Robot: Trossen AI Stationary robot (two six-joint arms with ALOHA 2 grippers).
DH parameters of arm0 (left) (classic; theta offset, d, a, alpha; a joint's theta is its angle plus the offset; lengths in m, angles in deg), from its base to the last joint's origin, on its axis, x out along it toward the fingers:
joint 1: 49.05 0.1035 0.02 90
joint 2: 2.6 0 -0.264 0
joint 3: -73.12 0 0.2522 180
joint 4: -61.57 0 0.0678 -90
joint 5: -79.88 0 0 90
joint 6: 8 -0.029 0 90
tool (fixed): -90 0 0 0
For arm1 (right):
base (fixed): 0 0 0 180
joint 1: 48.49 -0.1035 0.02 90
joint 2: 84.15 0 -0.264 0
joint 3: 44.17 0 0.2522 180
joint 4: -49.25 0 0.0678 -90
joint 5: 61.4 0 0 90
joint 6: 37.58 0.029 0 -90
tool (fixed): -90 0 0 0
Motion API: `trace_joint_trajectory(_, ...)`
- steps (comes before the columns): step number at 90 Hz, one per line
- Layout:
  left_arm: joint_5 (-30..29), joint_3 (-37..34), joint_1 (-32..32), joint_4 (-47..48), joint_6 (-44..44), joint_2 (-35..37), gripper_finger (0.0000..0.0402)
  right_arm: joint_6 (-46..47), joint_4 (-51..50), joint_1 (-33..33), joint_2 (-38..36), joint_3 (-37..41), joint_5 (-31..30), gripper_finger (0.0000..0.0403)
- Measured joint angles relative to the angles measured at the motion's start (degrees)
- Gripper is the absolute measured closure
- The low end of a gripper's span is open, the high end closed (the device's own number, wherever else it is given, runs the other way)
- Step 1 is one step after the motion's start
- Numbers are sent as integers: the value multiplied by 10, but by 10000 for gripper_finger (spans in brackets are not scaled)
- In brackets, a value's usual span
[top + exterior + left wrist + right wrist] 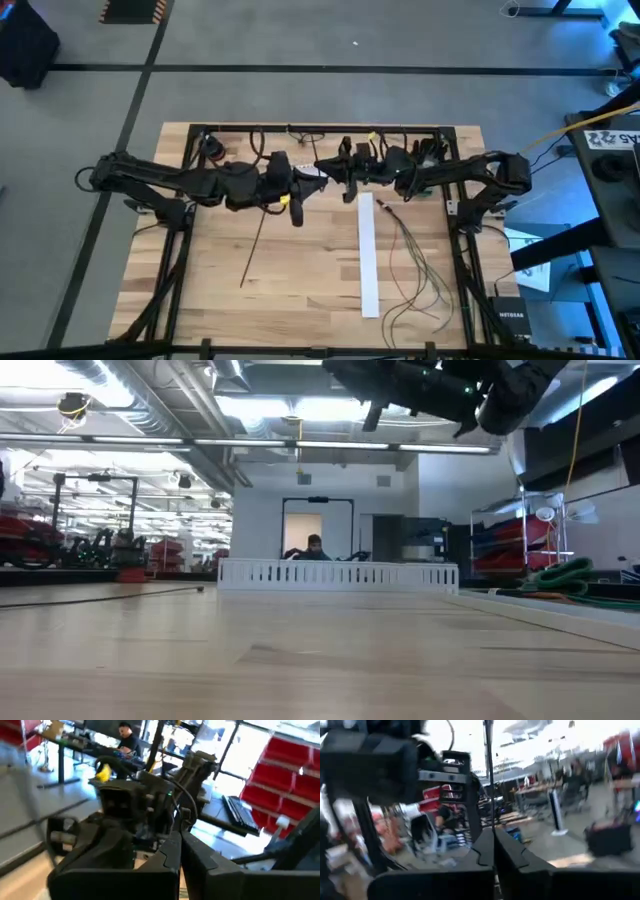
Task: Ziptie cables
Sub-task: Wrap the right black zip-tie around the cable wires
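My left pincer (297, 215) and right pincer (349, 190) hang mid-frame above the table (300, 290), both pressed shut; the right pinches a thin black strip (489, 775). The cables (415, 265) sprawl lower right, beside a white strip (367, 255).

2 arms, 1 loose bunch of cables (412, 268), perhaps 4 wires, 1 white strip (367, 256), 1 dark stick (253, 246)
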Motion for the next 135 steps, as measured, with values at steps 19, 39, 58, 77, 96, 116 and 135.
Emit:
trace_joint_trajectory(19, -3, 0, 0, -34, 46, 32, 401, -164, 11, 3, -3, 0, 0, 403)
trace_joint_trajectory(39, -5, 0, -1, -25, 80, 59, 401, -249, 14, 17, -3, -30, 3, 403)
trace_joint_trajectory(58, -5, 0, 4, -21, 118, 62, 401, -310, -48, 19, -3, -76, 24, 403)
trace_joint_trajectory(77, -5, 0, 6, -23, 132, 64, 401, -341, -64, 19, -3, -95, 24, 403)
trace_joint_trajectory(96, -5, 0, 4, -30, 127, 72, 401, -341, -63, 19, -3, -96, 28, 403)
trace_joint_trajectory(116, -5, 0, -2, -28, 116, 72, 401, -341, -46, 19, -3, -96, 29, 403)
trace_joint_trajectory(135, -5, 0, 0, -26, 114, 73, 401, -341, -46, 19, -3, -96, 29, 403)
